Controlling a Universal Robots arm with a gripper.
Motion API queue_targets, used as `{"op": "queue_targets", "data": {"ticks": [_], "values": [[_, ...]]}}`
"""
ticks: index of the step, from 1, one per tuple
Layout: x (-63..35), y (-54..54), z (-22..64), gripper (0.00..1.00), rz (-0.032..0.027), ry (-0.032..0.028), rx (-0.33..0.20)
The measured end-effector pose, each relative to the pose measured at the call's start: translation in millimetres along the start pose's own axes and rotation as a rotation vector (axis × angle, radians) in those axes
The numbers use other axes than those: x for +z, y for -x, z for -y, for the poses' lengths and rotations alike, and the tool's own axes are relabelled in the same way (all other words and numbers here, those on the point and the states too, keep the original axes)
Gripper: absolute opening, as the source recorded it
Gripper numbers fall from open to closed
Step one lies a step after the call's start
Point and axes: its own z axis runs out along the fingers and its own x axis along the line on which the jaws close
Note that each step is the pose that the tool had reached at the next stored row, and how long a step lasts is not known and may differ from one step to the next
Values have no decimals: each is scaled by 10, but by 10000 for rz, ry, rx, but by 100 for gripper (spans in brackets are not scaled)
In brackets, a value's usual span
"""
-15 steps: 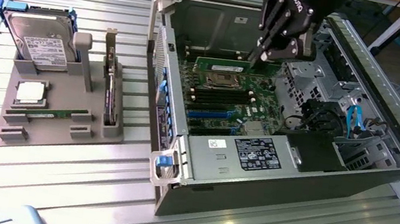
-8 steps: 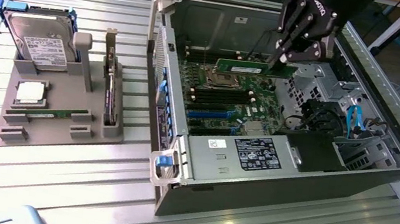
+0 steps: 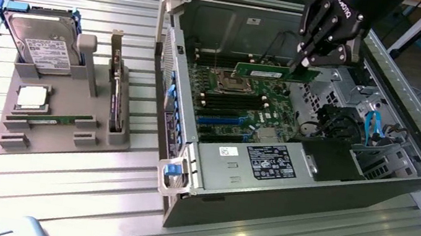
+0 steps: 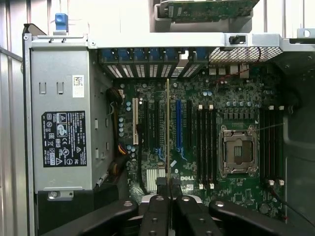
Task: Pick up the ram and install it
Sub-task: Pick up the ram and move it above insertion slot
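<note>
My black gripper (image 3: 309, 62) hangs inside the open computer case (image 3: 402, 178), shut on one end of the ram (image 3: 264, 71). The ram is a long green stick held level above the motherboard (image 3: 254, 109), off to one side of the processor socket (image 3: 232, 84). In the wrist view the ram (image 4: 168, 128) shows edge-on as a thin line running out from between my fingertips (image 4: 168, 186). It hovers over the board between the card slots, with the black memory slots (image 4: 206, 147) to one side and the socket (image 4: 238, 150) beyond them.
On the exterior view's left stands a grey holder tray (image 3: 57, 139) with a hard drive (image 3: 44, 46), a square silver processor (image 3: 32, 98), an upright expansion card (image 3: 116, 94) and a green strip (image 3: 49, 121). The power supply (image 3: 266, 164) and blue cables (image 3: 372, 126) crowd the case.
</note>
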Motion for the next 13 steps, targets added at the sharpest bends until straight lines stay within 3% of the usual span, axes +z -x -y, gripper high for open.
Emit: {"op": "queue_targets", "data": {"ticks": [13], "values": [[61,-3,2,12,-1,0,0]]}}
